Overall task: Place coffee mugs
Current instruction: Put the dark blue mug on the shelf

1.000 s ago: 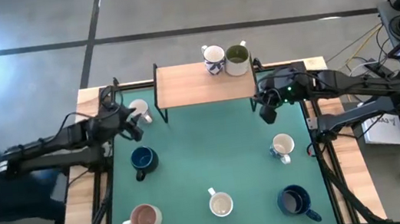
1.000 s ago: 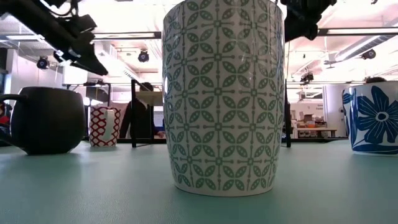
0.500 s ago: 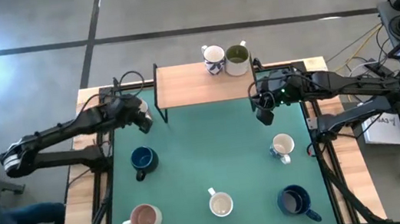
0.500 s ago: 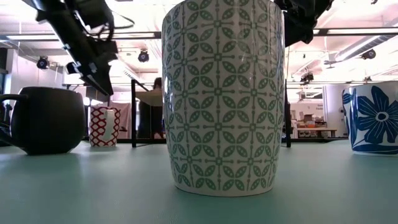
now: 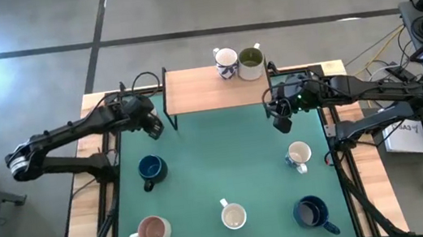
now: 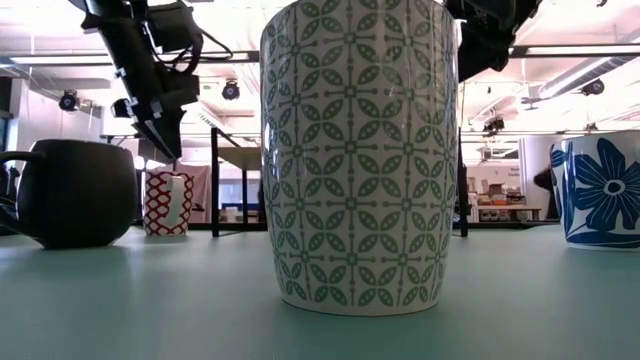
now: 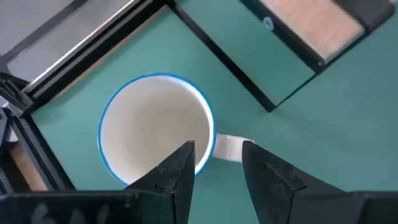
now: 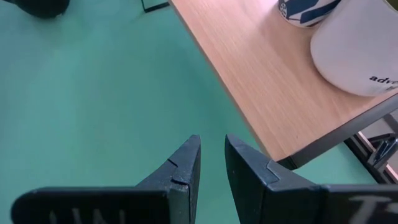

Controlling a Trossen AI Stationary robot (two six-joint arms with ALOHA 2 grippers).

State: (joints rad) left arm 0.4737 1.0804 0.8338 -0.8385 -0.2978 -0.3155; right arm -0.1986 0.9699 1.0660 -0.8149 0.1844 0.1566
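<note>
Left end effector (image 7: 214, 171) parted over empty blue-rimmed mug (image 7: 155, 134); right end effector (image 8: 211, 163) narrowly parted, empty.

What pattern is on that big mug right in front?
Green leaf lattice on white, on the mug; clearest in the low view.

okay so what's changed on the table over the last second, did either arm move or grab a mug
The left gripper turned and came down a little and now hangs over the blue-rimmed white mug, jaws open, one over its rim by the handle; nothing held yet. The right gripper barely shifted, empty. The other mugs and the wooden shelf stayed put.
</note>
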